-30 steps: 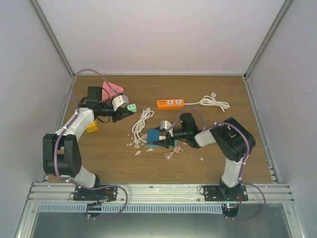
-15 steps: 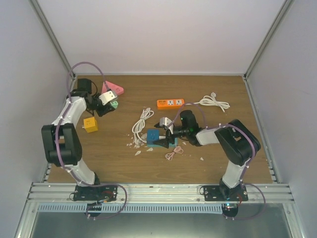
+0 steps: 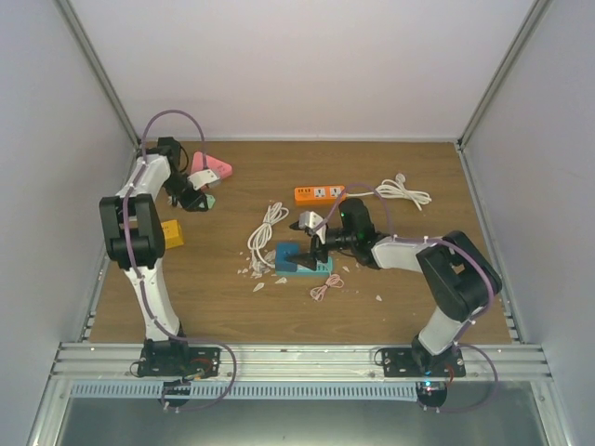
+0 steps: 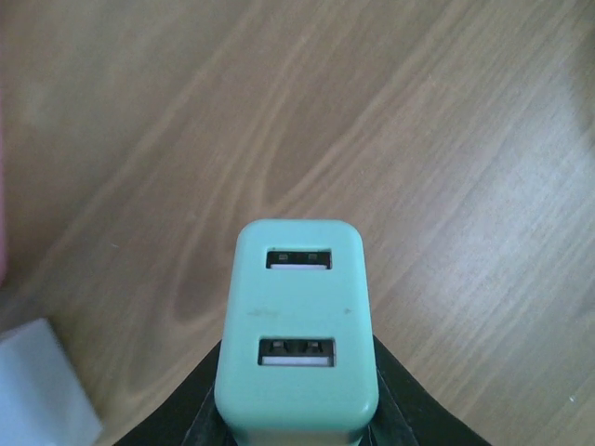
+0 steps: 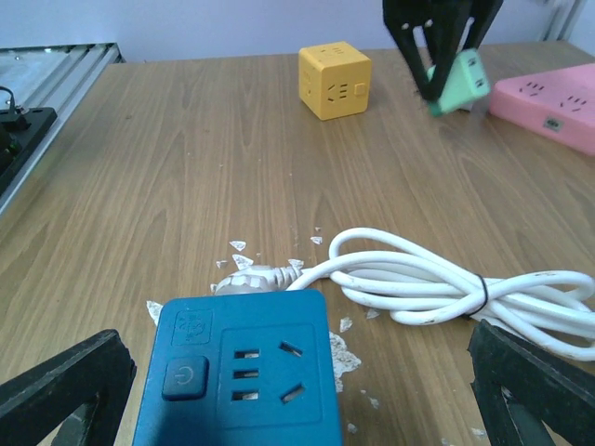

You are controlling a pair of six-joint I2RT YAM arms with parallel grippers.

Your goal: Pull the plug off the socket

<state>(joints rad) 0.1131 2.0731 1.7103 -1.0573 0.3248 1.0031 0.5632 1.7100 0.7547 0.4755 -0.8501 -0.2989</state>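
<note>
The left pincer (image 3: pixel 197 197) is clamped narrowly on the mint-green USB plug (image 4: pixel 297 325), its black fingers (image 4: pixel 191 418) pressed against the plug's two flanks. In the left wrist view the plug's face points away from the pincer and shows two USB ports, one above the other, with the wood of the table (image 3: pixel 418 279) beyond it. In the right wrist view the plug hangs tilted from that pincer, clear of the table top. A pink power strip (image 5: pixel 553 102) lies just beside the pincer, and a yellow cube socket (image 5: pixel 335 82) sits near it on the other side.

The right pincer (image 5: pixel 293 395) stands wide, with one finger on each side of the blue socket block (image 5: pixel 237 372) and neither finger touching it. The block lies flat between the fingers, directly ahead of the wrist. Its outlet holes and a power button face up. The plug is well apart from this block, far ahead of the right pincer and slightly to one side.

Just beyond the block, a white cable (image 5: pixel 446 279) lies coiled and bound with a dark tie, and one end of it runs to the block's far edge. Small white chips (image 5: pixel 242 262) are scattered on the table around that edge.

In the top view an orange power strip (image 3: pixel 320 193) lies beyond the right pincer, with a second white cord (image 3: pixel 402 192) trailing from it. A thin pinkish cable (image 3: pixel 325 286) rests close beside the block, on the side nearer the arm bases.
</note>
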